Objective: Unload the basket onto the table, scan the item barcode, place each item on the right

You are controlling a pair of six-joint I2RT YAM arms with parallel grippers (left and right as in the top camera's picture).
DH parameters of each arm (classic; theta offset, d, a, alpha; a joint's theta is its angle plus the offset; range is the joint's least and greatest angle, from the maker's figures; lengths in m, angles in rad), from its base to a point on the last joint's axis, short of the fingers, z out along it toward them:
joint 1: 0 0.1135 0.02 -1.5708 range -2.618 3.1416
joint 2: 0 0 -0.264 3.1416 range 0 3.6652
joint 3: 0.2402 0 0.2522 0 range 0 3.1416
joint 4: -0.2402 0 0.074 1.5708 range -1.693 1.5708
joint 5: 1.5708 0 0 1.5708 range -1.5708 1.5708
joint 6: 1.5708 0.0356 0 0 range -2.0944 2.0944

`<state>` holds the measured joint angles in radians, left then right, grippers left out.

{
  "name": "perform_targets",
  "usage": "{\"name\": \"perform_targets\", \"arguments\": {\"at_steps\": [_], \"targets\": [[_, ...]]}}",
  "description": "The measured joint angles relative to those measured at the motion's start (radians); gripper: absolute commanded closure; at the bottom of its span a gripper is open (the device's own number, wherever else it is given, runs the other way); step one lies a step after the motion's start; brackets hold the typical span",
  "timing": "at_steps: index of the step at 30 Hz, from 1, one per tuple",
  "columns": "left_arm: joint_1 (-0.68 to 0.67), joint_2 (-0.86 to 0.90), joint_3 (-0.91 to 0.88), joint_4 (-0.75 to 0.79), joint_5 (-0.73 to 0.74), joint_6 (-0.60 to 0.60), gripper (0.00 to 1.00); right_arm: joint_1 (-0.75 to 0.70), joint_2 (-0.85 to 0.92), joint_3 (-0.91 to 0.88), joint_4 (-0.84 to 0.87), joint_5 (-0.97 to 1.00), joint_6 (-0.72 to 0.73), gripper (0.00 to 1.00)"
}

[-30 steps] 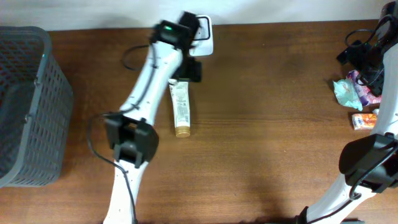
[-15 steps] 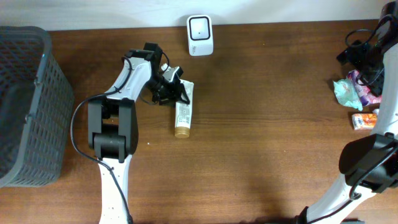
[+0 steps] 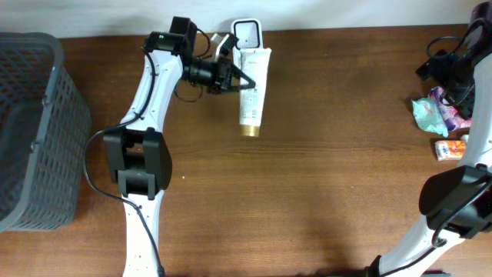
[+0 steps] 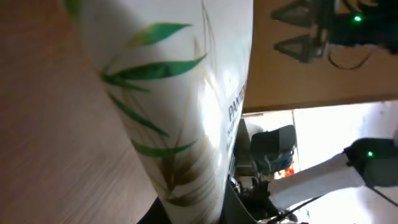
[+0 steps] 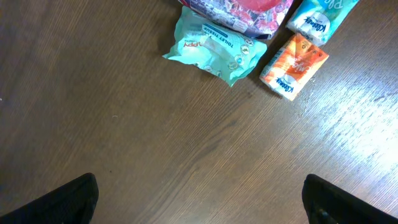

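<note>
Tube gripped beside the scanner
We see the left end effector (image 3: 231, 75) clamped on the white tube (image 3: 251, 91), its flat end by the scanner (image 3: 246, 35); the right end effector (image 5: 199, 208) hangs wide open over the table (image 3: 346, 154) near packets (image 5: 214, 50).

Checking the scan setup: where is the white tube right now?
Overhead view, far side of the table, left of centre: the white tube is held by the left gripper, its flat end beside the white scanner.
</note>
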<state>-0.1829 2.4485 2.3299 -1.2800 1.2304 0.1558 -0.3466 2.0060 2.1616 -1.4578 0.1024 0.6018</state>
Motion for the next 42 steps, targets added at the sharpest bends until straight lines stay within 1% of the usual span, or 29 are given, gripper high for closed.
{"name": "perform_targets", "arguments": {"at_steps": [1, 2, 6, 10, 12, 14, 16, 17, 18, 20, 22, 24, 26, 28, 29, 31, 32, 33, 35, 36, 38, 39, 40, 41, 42], "targets": [[0.0, 0.0, 0.0, 0.002, 0.024, 0.054, 0.86, 0.0, 0.0, 0.0, 0.0, 0.0, 0.0, 0.01], [0.0, 0.0, 0.0, 0.003, 0.03, 0.075, 0.86, 0.0, 0.0, 0.0, 0.0, 0.0, 0.001, 0.01], [0.0, 0.0, 0.023, 0.057, 0.038, 0.112, 0.87, 0.0, 0.0, 0.0, 0.0, 0.0, 0.001, 0.01], [0.0, 0.0, 0.138, 0.054, 0.016, 0.115, 0.85, 0.0, 0.0, 0.0, 0.0, 0.0, 0.0, 0.01], [0.0, 0.0, 0.141, 0.033, -0.008, 0.118, 0.85, 0.0, 0.0, 0.0, 0.0, 0.0, 0.001, 0.01], [0.0, 0.0, 0.141, -0.001, -0.037, 0.117, 0.82, 0.0, 0.0, 0.0, 0.0, 0.0, 0.0, 0.01], [0.0, 0.0, 0.142, -0.049, -0.077, 0.117, 0.82, 0.0, 0.0, 0.0, 0.0, 0.0, 0.0, 0.01], [0.0, 0.0, 0.143, -0.107, -0.114, 0.114, 0.82, 0.0, 0.0, 0.0, 0.001, 0.0, 0.0, 0.01], [0.0, 0.0, 0.143, -0.134, -0.158, 0.109, 0.83, 0.0, 0.0, 0.0, 0.001, 0.0, 0.0, 0.01], [-0.014, 0.0, 0.143, -0.166, -0.314, 0.029, 0.82, 0.0, 0.0, 0.0, 0.0, 0.0, 0.0, 0.02], [-0.072, 0.0, 0.112, -0.173, -0.546, -0.127, 0.81, 0.0, 0.0, 0.0, 0.0, 0.0, 0.0, 0.01], [-0.15, 0.0, 0.059, -0.163, -0.668, -0.183, 0.76, 0.0, 0.0, 0.0, 0.0, 0.0, 0.0, 0.01], [-0.221, 0.0, 0.035, -0.163, -0.778, -0.204, 0.69, 0.0, 0.0, 0.0, 0.0, 0.0, 0.0, 0.01], [-0.237, 0.0, 0.035, -0.163, -0.837, -0.213, 0.64, 0.0, 0.0, 0.0, 0.0, 0.0, 0.001, 0.01], [-0.222, 0.0, 0.036, -0.172, -0.866, -0.222, 0.5, 0.0, 0.0, 0.0, 0.0, 0.0, 0.0, 0.01], [-0.165, 0.0, 0.053, -0.206, -0.927, -0.256, 0.12, 0.0, 0.0, 0.0, 0.0, 0.0, 0.0, 0.01], [-0.11, 0.0, 0.069, -0.217, -0.986, -0.275, 0.1, 0.0, 0.0, 0.0, 0.0, 0.0, 0.0, 0.01], [-0.068, 0.0, 0.072, -0.221, -1.035, -0.282, 0.01, 0.0, 0.0, 0.0, 0.0, 0.0, 0.0, 0.01], [0.003, 0.0, 0.072, -0.245, -1.104, -0.291, 0.01, 0.0, 0.0, 0.0, 0.0, 0.0, 0.0, 0.01], [0.016, 0.0, 0.072, -0.246, -1.127, -0.296, 0.01, 0.0, 0.0, 0.0, 0.0, 0.0, 0.001, 0.02], [0.025, 0.0, 0.072, -0.242, -1.2, -0.296, 0.01, 0.0, 0.0, 0.0, 0.027, -0.073, 0.027, 0.01], [0.026, 0.0, 0.072, -0.245, -1.236, -0.296, 0.01, 0.0, 0.0, 0.0, 0.03, -0.122, 0.031, 0.01], [0.027, 0.0, 0.072, -0.246, -1.262, -0.296, 0.01, 0.002, 0.0, -0.002, 0.03, -0.238, 0.01, 0.01], [0.035, 0.0, 0.072, -0.246, -1.291, -0.296, 0.01, 0.018, 0.001, -0.006, 0.031, -0.358, -0.044, 0.01], [0.045, 0.0, 0.072, -0.246, -1.303, -0.296, 0.01, 0.042, 0.001, -0.014, 0.03, -0.431, -0.091, 0.01]]}}
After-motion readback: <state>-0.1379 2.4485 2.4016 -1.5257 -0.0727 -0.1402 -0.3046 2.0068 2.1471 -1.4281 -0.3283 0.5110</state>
